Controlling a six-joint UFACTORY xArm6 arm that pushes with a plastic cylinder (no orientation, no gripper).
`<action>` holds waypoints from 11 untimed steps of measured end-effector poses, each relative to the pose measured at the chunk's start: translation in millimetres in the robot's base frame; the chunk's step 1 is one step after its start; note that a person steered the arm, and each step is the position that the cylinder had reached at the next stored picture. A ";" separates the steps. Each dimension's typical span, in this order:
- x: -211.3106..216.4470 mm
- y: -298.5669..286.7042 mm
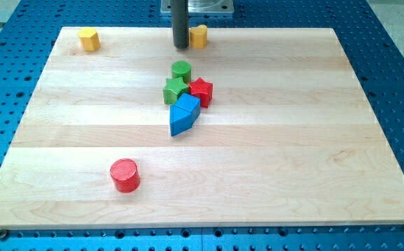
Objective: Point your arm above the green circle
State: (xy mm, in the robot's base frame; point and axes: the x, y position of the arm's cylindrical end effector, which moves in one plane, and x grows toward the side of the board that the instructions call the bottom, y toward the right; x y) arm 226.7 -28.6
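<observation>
The green circle (181, 70) is a short green cylinder near the top middle of the wooden board (292, 139). It heads a tight cluster: a green star (176, 90) just below it, a red star (201, 90) to the lower right, and below them a blue cube (188, 104) and a blue triangle (180, 122). My tip (181, 47) is the end of a dark rod coming down from the view's top. It sits a short way above the green circle, with a small gap between them.
A yellow block (199, 35) stands right beside the rod on its right, at the board's top edge. Another yellow block (88, 39) is at the top left. A red cylinder (125, 174) stands at the lower left. Blue perforated table surrounds the board.
</observation>
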 end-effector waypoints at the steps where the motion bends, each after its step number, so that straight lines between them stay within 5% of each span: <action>1: -13.0 16.0; 5: 41.5 8.4; 11: 46.1 -18.9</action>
